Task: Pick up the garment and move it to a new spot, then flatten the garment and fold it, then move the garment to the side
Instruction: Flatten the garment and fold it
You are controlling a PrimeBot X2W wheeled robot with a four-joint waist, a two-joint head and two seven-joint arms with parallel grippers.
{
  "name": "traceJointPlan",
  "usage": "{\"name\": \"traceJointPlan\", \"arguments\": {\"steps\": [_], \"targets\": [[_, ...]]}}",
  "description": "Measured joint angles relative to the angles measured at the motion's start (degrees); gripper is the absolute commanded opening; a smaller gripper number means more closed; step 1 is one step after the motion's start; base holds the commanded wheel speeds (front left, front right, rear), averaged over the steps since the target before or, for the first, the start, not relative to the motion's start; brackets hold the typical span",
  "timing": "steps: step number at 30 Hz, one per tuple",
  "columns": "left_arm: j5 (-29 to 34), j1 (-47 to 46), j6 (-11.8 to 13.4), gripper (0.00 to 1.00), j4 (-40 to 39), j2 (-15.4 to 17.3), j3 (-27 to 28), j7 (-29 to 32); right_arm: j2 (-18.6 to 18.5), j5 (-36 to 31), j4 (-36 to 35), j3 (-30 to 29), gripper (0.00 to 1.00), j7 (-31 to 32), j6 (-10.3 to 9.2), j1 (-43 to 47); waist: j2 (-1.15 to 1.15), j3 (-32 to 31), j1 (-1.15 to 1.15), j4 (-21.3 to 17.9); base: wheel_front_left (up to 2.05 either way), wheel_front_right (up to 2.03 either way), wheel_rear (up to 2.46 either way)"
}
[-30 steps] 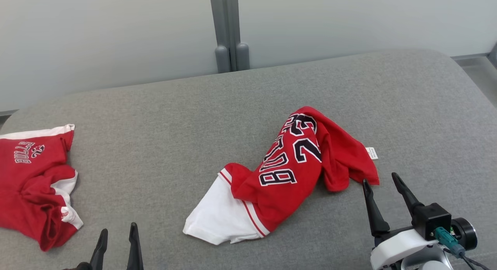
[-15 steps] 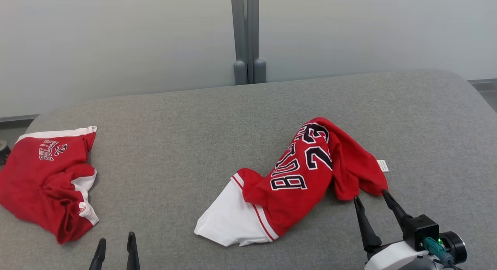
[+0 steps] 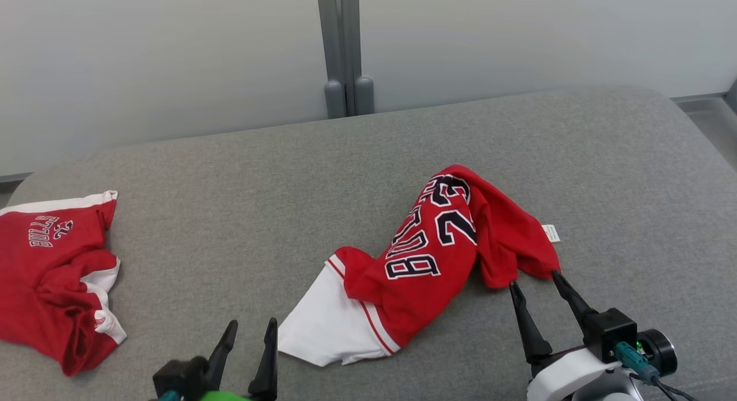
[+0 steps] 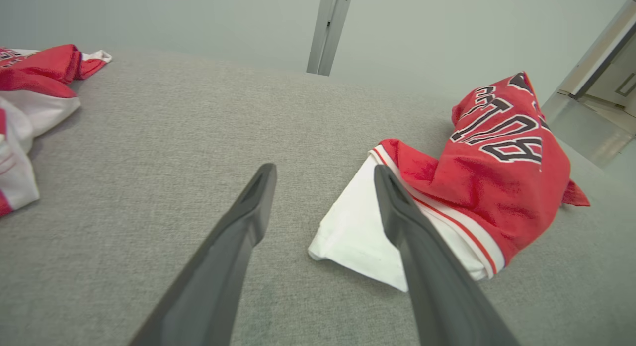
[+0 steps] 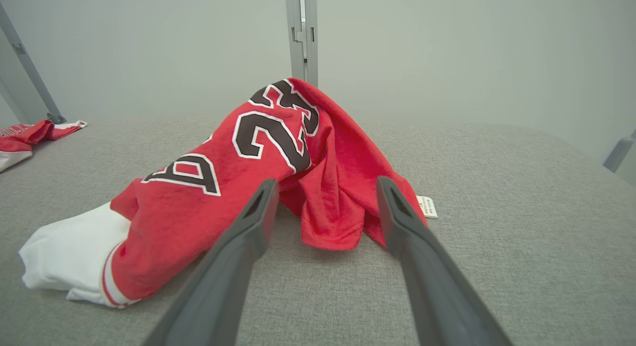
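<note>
Bright, even light; soft shadows.

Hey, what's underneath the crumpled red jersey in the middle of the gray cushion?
The red jersey lies straight on the gray cushion. Its white panel and a small label poke out from under the red folds. Anything else beneath the bunched cloth is covered.

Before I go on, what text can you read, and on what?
"23": middle garment.
"BUL", rest lost in folds: same garment.
"BULLS", sideways: left garment.
Small number beside it: too small to read.
Print on the white tag: too small to read.
</note>
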Motion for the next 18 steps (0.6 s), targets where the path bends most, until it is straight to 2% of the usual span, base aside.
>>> {"name": "traceJointPlan", "arguments": {"steps": [2,6,10,13,15,16,17,18], "targets": [[-1.41,-3.52,-0.11,1.00,2.82,-0.03,-1.75,1.76,-0.03,0.00,-0.08,0.68,1.00,0.00,0.00,-0.47,0.00,0.30,0.00,-0.79,0.00,0.00,0.00],[-3.54,-9.67,-0.11,1.00,10.01,0.97,-5.00,9.70,-0.22,0.01,-0.35,1.25,1.00,0.00,0.00,-1.21,0.00,0.94,0.00,-2.83,0.00,0.00,0.00],[-4.26,-13.41,0.47,1.00,17.04,2.14,-5.16,16.33,-0.29,0.04,-0.29,1.70,1.00,0.00,0.00,-1.31,0.00,1.59,0.00,-5.07,0.00,0.00,0.00],[-4.21,-14.74,1.70,1.00,20.22,3.13,-4.85,18.59,-0.30,0.10,-0.26,1.52,1.00,0.00,0.00,-1.31,0.00,2.03,0.00,-6.75,0.00,0.00,0.00],[-5.10,-15.04,1.51,1.00,21.54,3.18,-4.79,20.02,-0.32,0.13,-0.23,1.29,1.00,0.00,0.00,-1.27,0.00,2.32,0.00,-7.81,0.00,0.00,0.00],[-6.05,-15.08,1.30,0.45,21.61,3.13,-4.70,20.16,-0.32,0.20,-0.22,1.19,1.00,0.00,0.00,-1.24,0.00,2.43,0.00,-8.19,0.00,0.00,0.00],[-7.11,-15.14,1.07,0.00,21.61,3.07,-4.80,20.62,-0.32,0.22,-0.20,1.04,1.00,0.00,0.00,-1.17,0.00,2.55,0.00,-8.59,0.00,0.00,0.00],[-7.90,-15.16,0.74,0.00,21.49,3.12,-5.17,21.38,-0.32,0.32,-0.13,0.92,1.00,0.00,0.00,-1.14,0.00,2.65,0.00,-8.93,0.00,0.00,0.00]]}}
